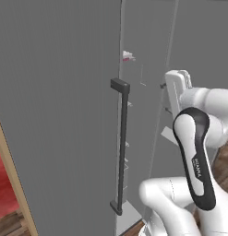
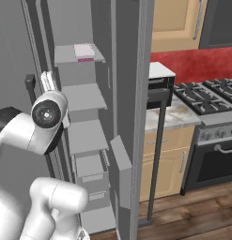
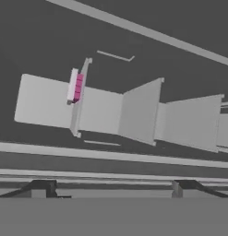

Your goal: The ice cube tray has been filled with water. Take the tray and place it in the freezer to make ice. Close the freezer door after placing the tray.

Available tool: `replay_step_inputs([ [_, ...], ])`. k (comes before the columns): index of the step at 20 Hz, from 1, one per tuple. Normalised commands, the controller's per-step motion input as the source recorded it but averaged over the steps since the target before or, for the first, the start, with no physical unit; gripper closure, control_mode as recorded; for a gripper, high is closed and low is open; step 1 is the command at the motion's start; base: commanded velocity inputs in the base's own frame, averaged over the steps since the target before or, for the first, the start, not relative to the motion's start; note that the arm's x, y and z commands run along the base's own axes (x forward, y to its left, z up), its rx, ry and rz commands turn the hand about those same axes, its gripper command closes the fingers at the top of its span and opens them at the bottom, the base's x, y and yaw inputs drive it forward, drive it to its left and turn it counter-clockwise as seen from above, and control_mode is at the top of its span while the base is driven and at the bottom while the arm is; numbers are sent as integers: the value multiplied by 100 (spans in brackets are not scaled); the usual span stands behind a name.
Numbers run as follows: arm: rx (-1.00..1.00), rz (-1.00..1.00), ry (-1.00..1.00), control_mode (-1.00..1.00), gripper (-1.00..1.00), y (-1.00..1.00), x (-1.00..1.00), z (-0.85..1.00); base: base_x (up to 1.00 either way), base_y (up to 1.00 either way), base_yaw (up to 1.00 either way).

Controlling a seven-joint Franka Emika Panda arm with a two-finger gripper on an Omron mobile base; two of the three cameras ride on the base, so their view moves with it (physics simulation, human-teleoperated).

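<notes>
The ice cube tray (image 2: 83, 51), pale with a magenta edge, lies flat on the top shelf of the freezer (image 2: 84, 136). It also shows as a small sliver (image 1: 128, 56) and, rolled sideways, as the tray (image 3: 75, 86). The neighbouring door (image 1: 60, 115) stands closed on the left, its grey panel covering most of the shelves in the left base view. My gripper (image 3: 113, 189) is open and empty, facing the shelves. The hand (image 1: 177, 83) hovers at upper-handle height beside the door's free edge, also seen as the hand (image 2: 47, 80).
The open freezer door (image 2: 136, 117) stands edge-on to the right of the freezer, with its own bar handle (image 2: 157, 154). Past it are a counter (image 2: 174, 117) and a black stove (image 2: 206, 93). Wooden trim (image 1: 14, 184) borders the closed neighbouring door on the left.
</notes>
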Motion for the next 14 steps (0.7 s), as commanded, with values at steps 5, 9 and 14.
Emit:
replay_step_inputs([
  [5, 0, -7, 0, -100, -100, -15, -42, 0, 0, 0, 0],
  [9, 0, -14, 0, -100, -100, -19, -53, 0, 0, 0, 0],
  [14, 0, -5, 0, 100, -100, -3, -17, 0, -26, 0, -5],
])
